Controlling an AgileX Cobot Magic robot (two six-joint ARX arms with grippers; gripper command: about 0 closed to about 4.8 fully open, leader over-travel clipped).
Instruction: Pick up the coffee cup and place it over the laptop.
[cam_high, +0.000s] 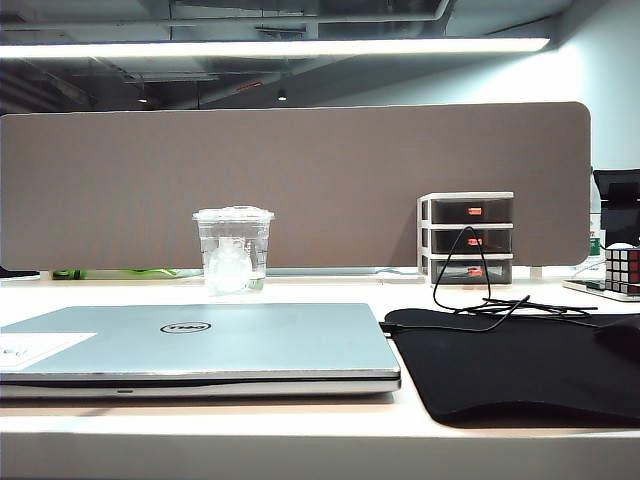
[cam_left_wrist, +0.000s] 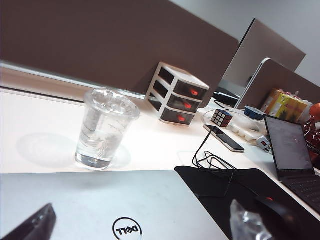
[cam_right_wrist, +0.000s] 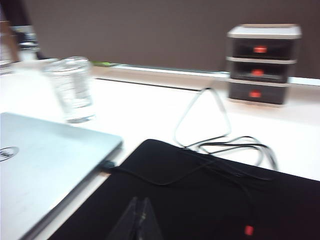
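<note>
The clear plastic coffee cup (cam_high: 233, 250) with its flat lid stands upright on the white desk just behind the closed silver laptop (cam_high: 250, 340). Neither arm shows in the exterior view. In the left wrist view my left gripper (cam_left_wrist: 142, 207) hangs over the laptop (cam_left_wrist: 100, 200) lid, open wide, one dark finger and one clear finger (cam_left_wrist: 245, 222) far apart and nothing between them; the cup (cam_left_wrist: 104, 129) stands beyond the lid's far edge. My right gripper (cam_right_wrist: 139, 207) is over the black mouse mat (cam_right_wrist: 200, 200), fingertips pressed together and empty; the cup (cam_right_wrist: 72, 89) shows blurred off to the side.
A black mouse mat (cam_high: 520, 365) lies right of the laptop with a black cable (cam_high: 480, 290) looped across it. A small white drawer unit (cam_high: 467, 238) stands against the brown partition (cam_high: 300, 180). A puzzle cube (cam_high: 622, 270) sits at the far right; a phone (cam_left_wrist: 223, 138) and a second laptop (cam_left_wrist: 292, 155) lie further off.
</note>
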